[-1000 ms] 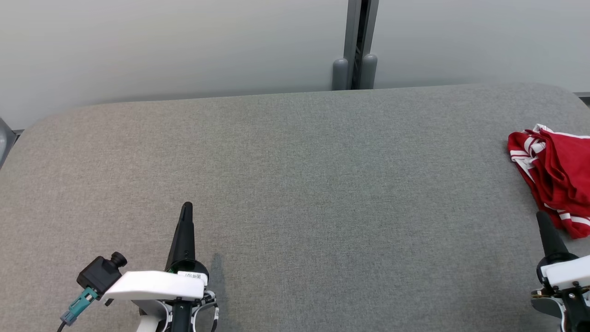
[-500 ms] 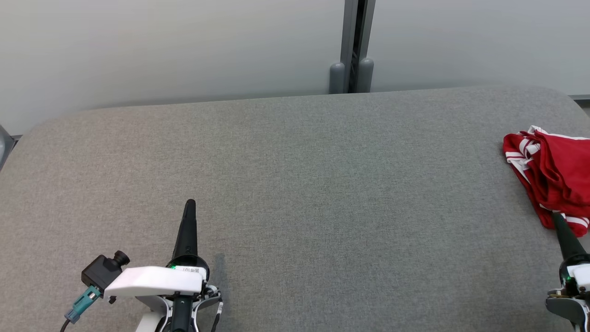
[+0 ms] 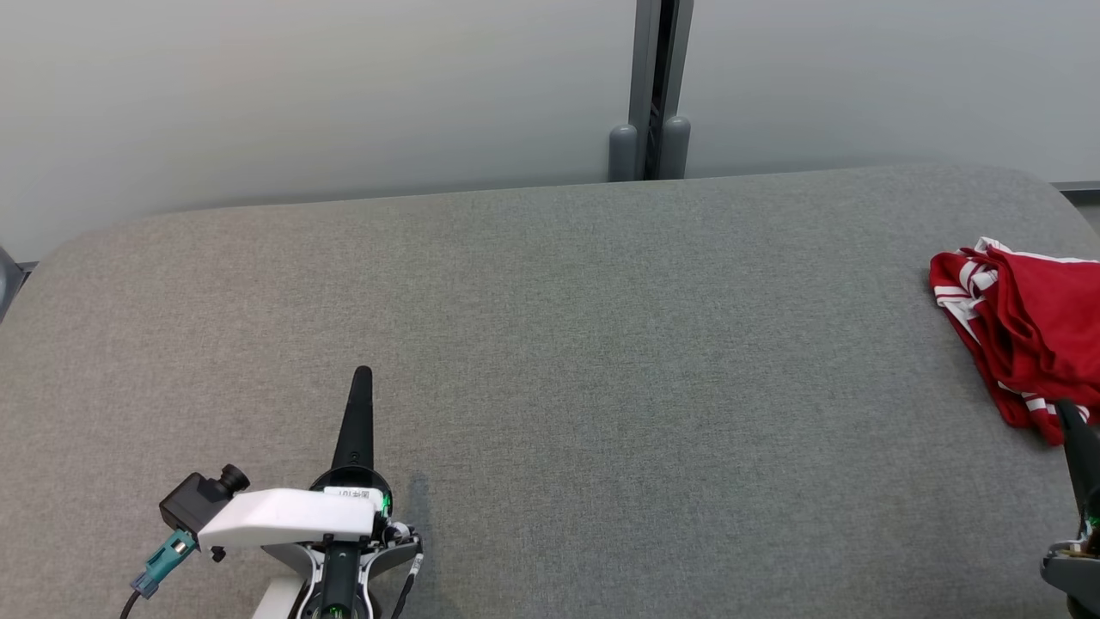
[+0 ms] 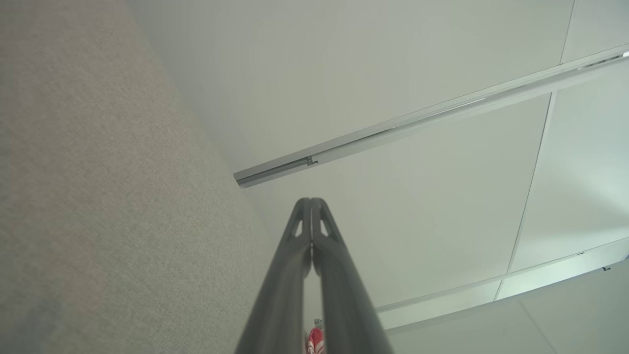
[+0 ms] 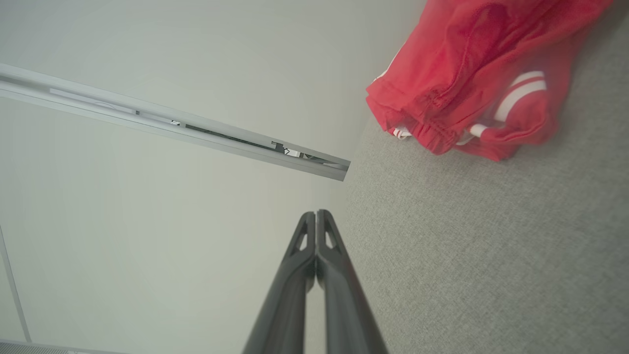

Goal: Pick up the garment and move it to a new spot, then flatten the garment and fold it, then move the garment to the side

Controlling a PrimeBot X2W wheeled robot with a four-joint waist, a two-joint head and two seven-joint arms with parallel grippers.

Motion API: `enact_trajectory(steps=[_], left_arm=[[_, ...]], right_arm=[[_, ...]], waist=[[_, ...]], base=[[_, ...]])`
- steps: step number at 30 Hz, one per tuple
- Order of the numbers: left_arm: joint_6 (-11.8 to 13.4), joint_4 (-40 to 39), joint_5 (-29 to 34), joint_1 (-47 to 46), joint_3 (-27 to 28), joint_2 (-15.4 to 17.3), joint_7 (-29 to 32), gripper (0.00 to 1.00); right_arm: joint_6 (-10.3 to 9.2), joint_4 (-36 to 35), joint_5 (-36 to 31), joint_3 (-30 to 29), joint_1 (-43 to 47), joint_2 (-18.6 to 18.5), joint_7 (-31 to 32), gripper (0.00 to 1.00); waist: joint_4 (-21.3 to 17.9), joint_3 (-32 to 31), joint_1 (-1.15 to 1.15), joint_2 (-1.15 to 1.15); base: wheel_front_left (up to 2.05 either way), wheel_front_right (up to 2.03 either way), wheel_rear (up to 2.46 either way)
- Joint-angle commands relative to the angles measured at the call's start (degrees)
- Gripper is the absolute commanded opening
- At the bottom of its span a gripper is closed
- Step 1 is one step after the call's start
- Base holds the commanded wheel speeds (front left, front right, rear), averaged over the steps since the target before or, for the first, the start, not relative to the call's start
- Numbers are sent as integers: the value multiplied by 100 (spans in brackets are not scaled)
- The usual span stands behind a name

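Note:
A folded red garment (image 3: 1031, 335) with white stripes lies at the far right of the grey fabric table (image 3: 550, 361). In the right wrist view the garment (image 5: 471, 83) sits at the upper right, apart from the fingers. My right gripper (image 3: 1070, 411) is shut and empty, its tip just in front of the garment's near edge; its tips (image 5: 316, 214) are pressed together. My left gripper (image 3: 362, 373) hovers over the table's front left, shut and empty, and its tips (image 4: 311, 200) touch. A sliver of the red garment (image 4: 315, 340) shows between the left fingers low down.
A pale wall with a grey vertical post (image 3: 651, 86) stands behind the table's far edge. The table's corners are rounded. A black wrist camera (image 3: 202, 499) with a teal plug juts out left of my left arm.
The head camera has shifted, so the whole scene slid slightly left and down. In the picture my right gripper has moved toward the lower right edge, its tip now at the garment's near hem.

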Motion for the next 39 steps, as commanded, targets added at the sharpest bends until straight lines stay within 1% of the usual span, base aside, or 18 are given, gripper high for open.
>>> enact_trajectory(steps=[1, 39], left_arm=[[-29, -11, -120, -116, -10, 30, 7, 0], [-64, 88, -1515, -280, -267, 44, 52, 0]], right_arm=[[0, -68, 165, -73, 9, -55, 75, 0], [0, -89, 1825, -838, 68, -64, 875, 0]], waist=[[-5, -8, 0, 0], [-113, -184, 0, 0]], base=[[0, 0, 0], [0, 0, 0]])
